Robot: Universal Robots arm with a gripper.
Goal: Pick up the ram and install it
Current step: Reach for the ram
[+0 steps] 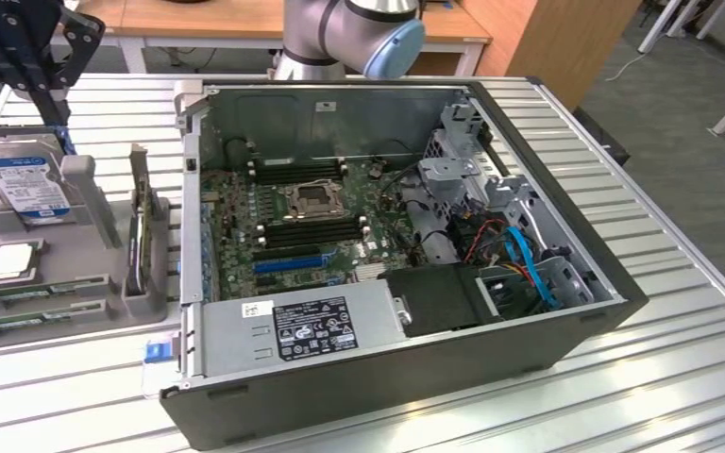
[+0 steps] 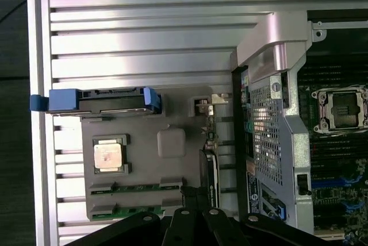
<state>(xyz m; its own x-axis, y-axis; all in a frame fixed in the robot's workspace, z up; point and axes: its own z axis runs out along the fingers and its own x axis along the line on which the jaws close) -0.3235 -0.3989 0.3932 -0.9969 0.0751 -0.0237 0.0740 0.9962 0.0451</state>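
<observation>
Two ram sticks, long thin green boards, lie flat in the grey holder (image 1: 98,302) at the exterior view's left: one ram (image 1: 38,288) (image 2: 138,187) and a second (image 1: 29,319) (image 2: 135,210) beside it. My gripper (image 1: 48,99) hangs high above the holder's far end, over the hard drive, shut with nothing in it. In the wrist view its black linkages (image 2: 192,226) show next to the ram sticks. The open computer case (image 1: 564,330) lies in the middle, its motherboard (image 1: 306,203) showing black memory slots (image 1: 318,231) on both sides of the processor socket (image 1: 309,198).
The holder also carries a blue-labelled hard drive (image 1: 23,184) (image 2: 103,101), a square silver processor (image 1: 10,262) (image 2: 109,155) and an upright card (image 1: 143,226). In the case are a power supply (image 1: 299,330), a drive cage (image 1: 457,170) and cables (image 1: 520,260). The arm's base (image 1: 337,38) stands behind it.
</observation>
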